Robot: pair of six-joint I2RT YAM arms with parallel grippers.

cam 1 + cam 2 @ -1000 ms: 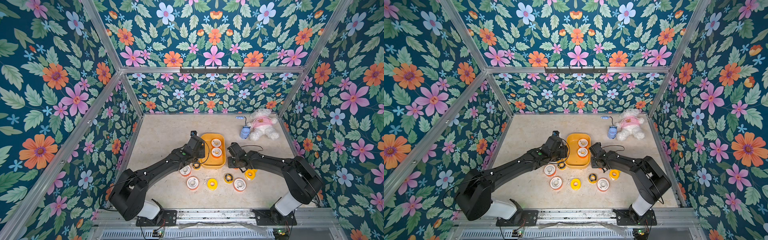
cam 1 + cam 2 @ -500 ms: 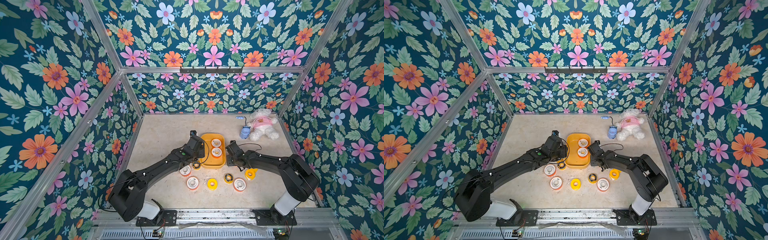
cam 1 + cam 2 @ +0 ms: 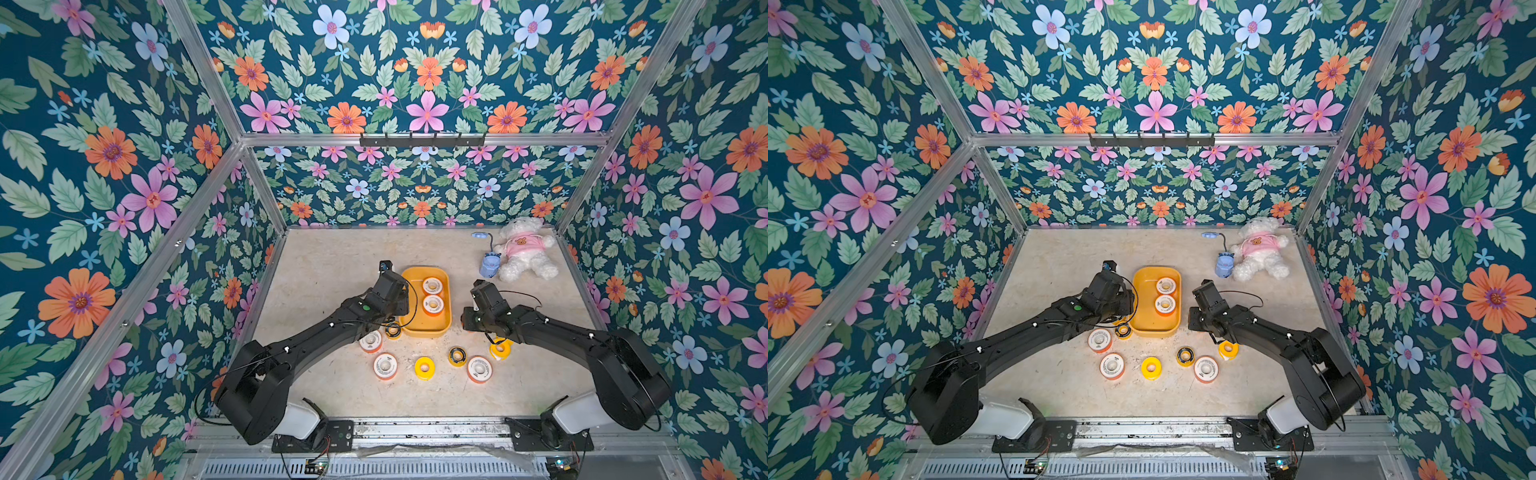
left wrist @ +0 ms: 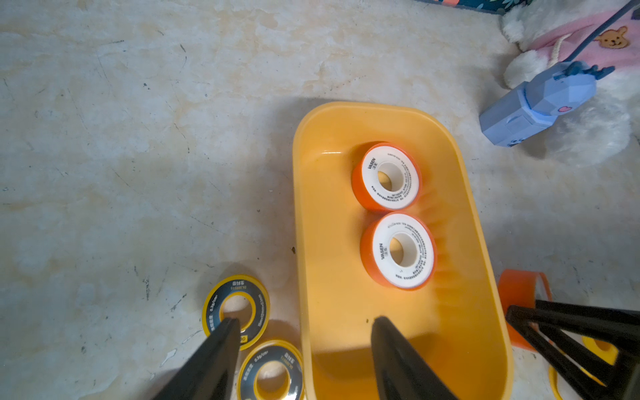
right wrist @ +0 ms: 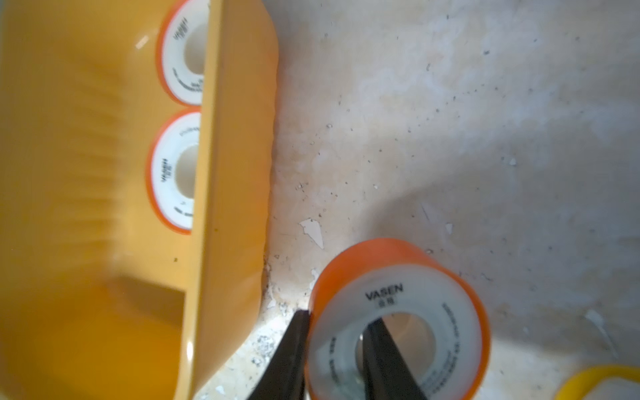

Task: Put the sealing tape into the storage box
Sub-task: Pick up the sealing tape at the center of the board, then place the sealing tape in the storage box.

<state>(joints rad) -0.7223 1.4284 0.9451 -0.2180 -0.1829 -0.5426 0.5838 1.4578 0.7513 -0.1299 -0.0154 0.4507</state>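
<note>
The storage box is a yellow-orange tray mid-table, with two white-faced, orange-rimmed rolls of sealing tape lying in it. My right gripper is shut on a third such roll, one finger in its hole and one outside its rim, just outside the box's wall. My left gripper is open and straddles the box's other long wall, one finger over a black-and-yellow ring, the other over the box's floor. It holds nothing.
Loose rolls lie in front of the box: white-and-orange, yellow, black-and-yellow. A white teddy bear and a blue gadget sit at the back right.
My right gripper's jaws have closed on the white-and-orange roll beside the box. The left arm has stayed where it was.
</note>
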